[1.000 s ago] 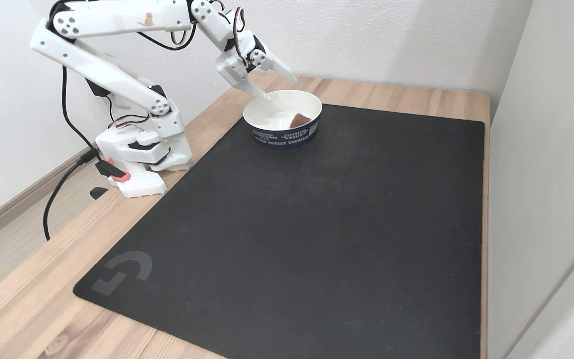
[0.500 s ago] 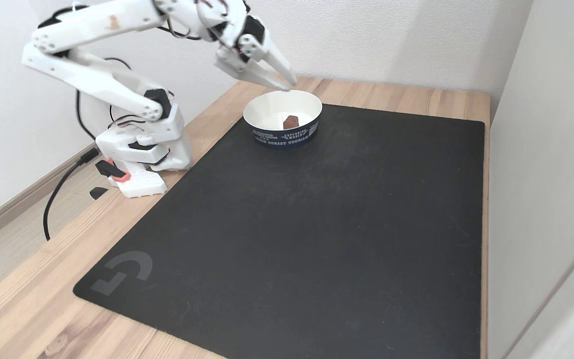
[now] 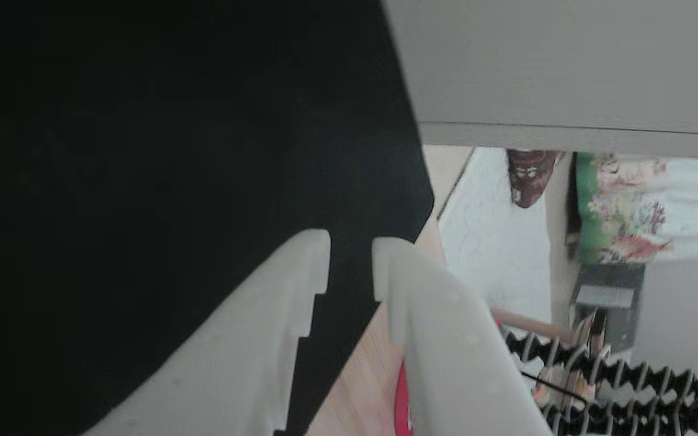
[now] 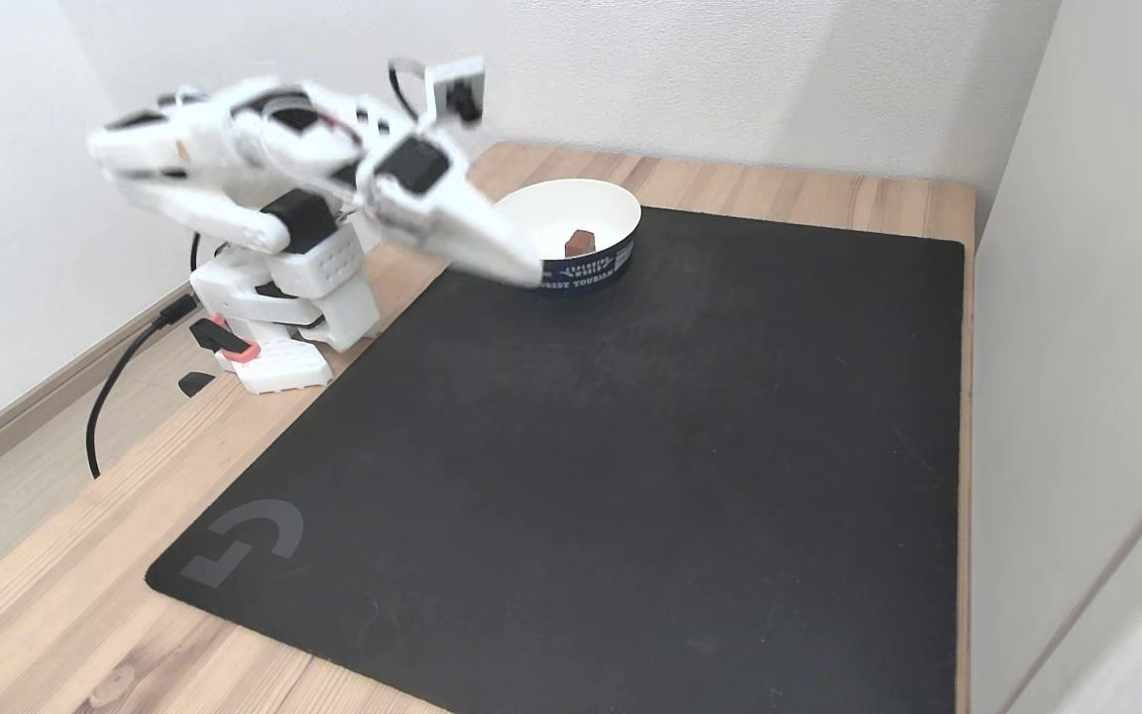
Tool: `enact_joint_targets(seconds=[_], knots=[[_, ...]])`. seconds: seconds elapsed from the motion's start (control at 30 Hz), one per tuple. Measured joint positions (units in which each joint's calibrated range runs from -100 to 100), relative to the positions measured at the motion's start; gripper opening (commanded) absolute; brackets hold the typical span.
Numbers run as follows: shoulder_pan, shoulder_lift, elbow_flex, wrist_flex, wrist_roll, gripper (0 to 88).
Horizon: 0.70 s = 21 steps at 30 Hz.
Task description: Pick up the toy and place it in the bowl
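Red toy point(image 4: 579, 241) sits inside the white bowl point(image 4: 621, 203) at the back of the black mat point(image 4: 630, 446), while the empty gripper point(image 3: 351, 261), fingers slightly apart, should fold home without clipping the bowl's rim.

toy point(image 4: 580, 241) in bowl point(image 4: 599, 198) | bowl on mat point(image 4: 630, 446) far corner | mat on table point(image 4: 56, 595)

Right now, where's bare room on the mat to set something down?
Most of the mat is bare: from the bowl forward to the logo corner and across to the right wall. It is crowded only at the far-left corner, where the gripper hangs beside the bowl holding the toy.
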Motion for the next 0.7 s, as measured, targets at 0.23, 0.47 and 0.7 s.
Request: enact_joint_targets(seconds=[0.23,0.47,0.7], knots=[[1.8,-14.1,12.7,2.4,3.0,2.2],[1.6,-16.3,12.8,9.8,3.4,2.2],[1.6,-17.1,12.8,18.8,8.4,2.4]])
